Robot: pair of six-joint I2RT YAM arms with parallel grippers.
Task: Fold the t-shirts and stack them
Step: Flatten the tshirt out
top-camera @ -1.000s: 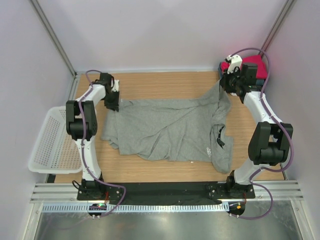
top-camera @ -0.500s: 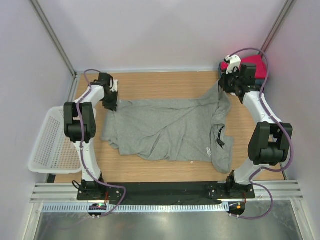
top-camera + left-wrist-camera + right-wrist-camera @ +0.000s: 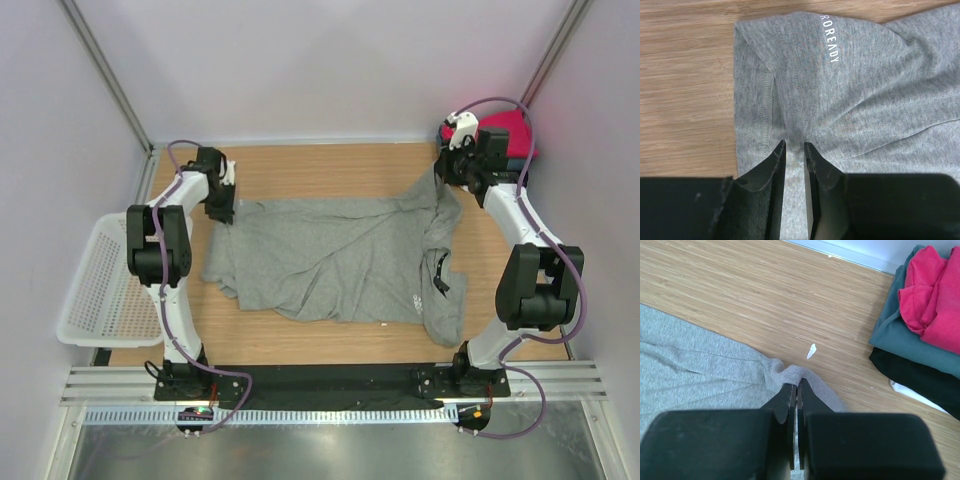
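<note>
The large heather-grey t-shirt (image 3: pixel 340 260) lies spread and creased across the wooden table, its dark collar (image 3: pixel 440 272) toward the right. My left gripper (image 3: pixel 222 212) sits at the shirt's far left corner. In the left wrist view its jaws (image 3: pixel 794 144) stand narrowly apart with the grey cloth (image 3: pixel 840 90) beneath them. My right gripper (image 3: pixel 443 172) is shut on the shirt's far right corner, where cloth (image 3: pixel 715 370) humps over the fingertips (image 3: pixel 797 382). Folded magenta-red (image 3: pixel 932 290), slate-blue (image 3: pixel 900 337) and black (image 3: pixel 915 375) t-shirts are stacked at the back right.
A white mesh basket (image 3: pixel 100 280) hangs off the table's left edge. A small white scrap (image 3: pixel 811 351) lies on the wood just beyond the right gripper. The stack (image 3: pixel 505 135) sits close behind the right wrist, against the back wall.
The left arm's elbow has swung slightly left and the right gripper has crept a little to the left. The grey shirt has barely moved.
</note>
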